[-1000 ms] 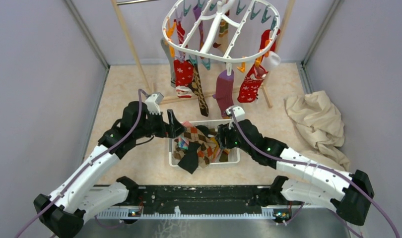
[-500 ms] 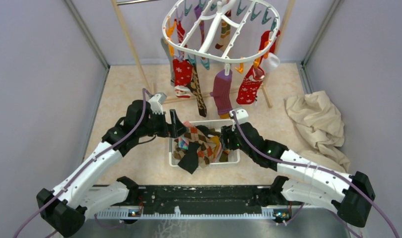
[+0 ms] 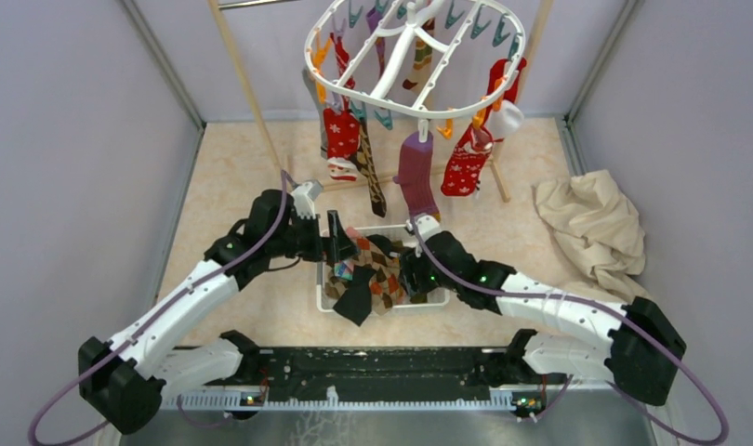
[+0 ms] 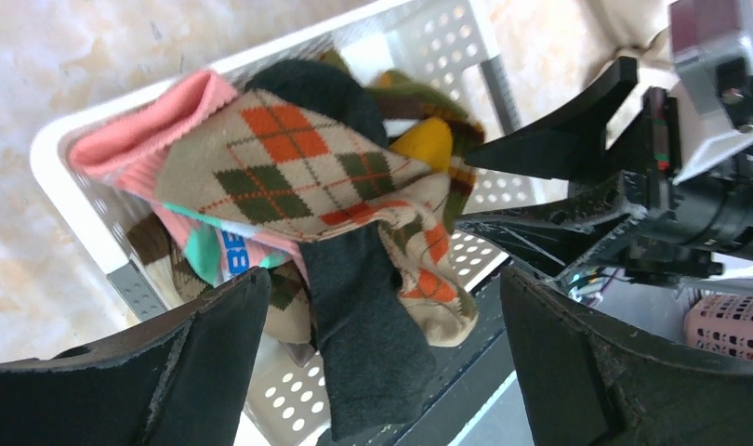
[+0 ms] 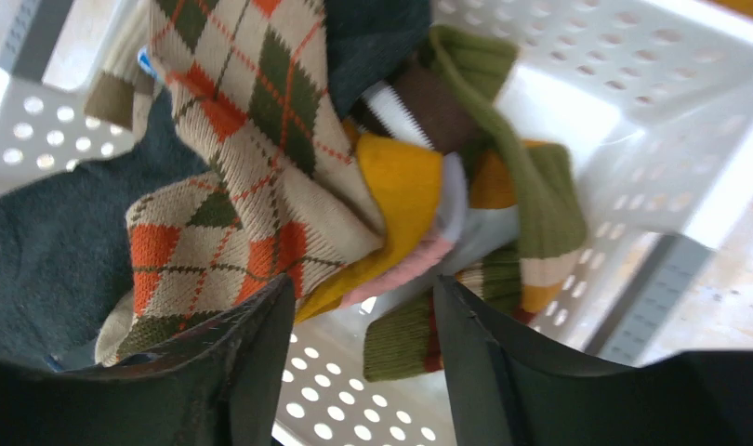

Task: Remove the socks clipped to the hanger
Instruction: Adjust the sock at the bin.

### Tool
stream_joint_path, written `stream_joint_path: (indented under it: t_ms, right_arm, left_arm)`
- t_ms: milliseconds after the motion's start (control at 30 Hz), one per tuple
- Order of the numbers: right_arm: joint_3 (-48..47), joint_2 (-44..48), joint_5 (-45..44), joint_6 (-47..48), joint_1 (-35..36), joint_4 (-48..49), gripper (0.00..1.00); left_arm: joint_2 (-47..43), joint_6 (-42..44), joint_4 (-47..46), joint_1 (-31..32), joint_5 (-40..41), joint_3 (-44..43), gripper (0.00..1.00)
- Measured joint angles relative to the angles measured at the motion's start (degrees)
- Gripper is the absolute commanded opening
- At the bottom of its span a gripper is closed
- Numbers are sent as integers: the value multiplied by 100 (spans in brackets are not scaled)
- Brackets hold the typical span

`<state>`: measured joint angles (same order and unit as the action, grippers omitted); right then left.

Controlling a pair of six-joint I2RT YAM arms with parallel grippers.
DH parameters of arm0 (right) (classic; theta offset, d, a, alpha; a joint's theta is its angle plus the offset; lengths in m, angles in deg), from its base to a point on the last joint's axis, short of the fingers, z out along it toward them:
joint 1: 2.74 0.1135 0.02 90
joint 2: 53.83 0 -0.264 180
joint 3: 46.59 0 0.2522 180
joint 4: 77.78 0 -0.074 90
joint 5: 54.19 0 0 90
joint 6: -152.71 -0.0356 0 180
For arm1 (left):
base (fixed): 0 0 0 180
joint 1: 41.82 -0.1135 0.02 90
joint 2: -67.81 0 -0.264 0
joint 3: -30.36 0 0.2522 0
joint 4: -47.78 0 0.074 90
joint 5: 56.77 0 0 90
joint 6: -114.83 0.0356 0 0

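The hanger runs off the top edge well beyond the right gripper, its hook unseen. Seen from above, that gripper's fingertips vanish among the socks, so contact is unclear. Beside it, a black sock is cropped.

The only readable text was a pair of blue capital letters, "BE", printed on a white-and-teal sock in the left wrist view. The sock lay in the white perforated basket, and an argyle sock hid the rest of the word. No other writing was legible anywhere.
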<state>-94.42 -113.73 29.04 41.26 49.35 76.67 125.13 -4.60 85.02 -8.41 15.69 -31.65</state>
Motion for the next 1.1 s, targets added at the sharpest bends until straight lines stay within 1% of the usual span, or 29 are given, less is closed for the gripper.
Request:
stream_joint_path:
  t_ms: [167, 267, 400, 533, 633, 900, 1100]
  right_arm:
    - [0, -472, 393, 55, 260, 155, 55]
    - [0, -684, 518, 70, 385, 289, 54]
    - [-76, -1169, 527, 70, 417, 400, 42]
    - [-293, -1727, 326, -13, 452, 398, 33]
    - [-437, -1797, 125, -68, 481, 326, 30]
    - [-1005, -1578, -612, 7, 490, -4, 27]
    - [-1226, -1685, -1021, 66, 483, -118, 26]
  left_arm:
    - [350, -63, -83, 57, -24, 494, 99]
    - [380, -81, -101, 63, -4, 817, 99]
    - [466, -81, -190, 63, 20, 914, 99]
    - [498, -79, -286, 63, 46, 927, 99]
    - [494, -79, -299, 70, 61, 927, 99]
    - [341, -52, -293, 92, 146, 929, 99]
    - [223, -50, -284, 92, 179, 927, 99]
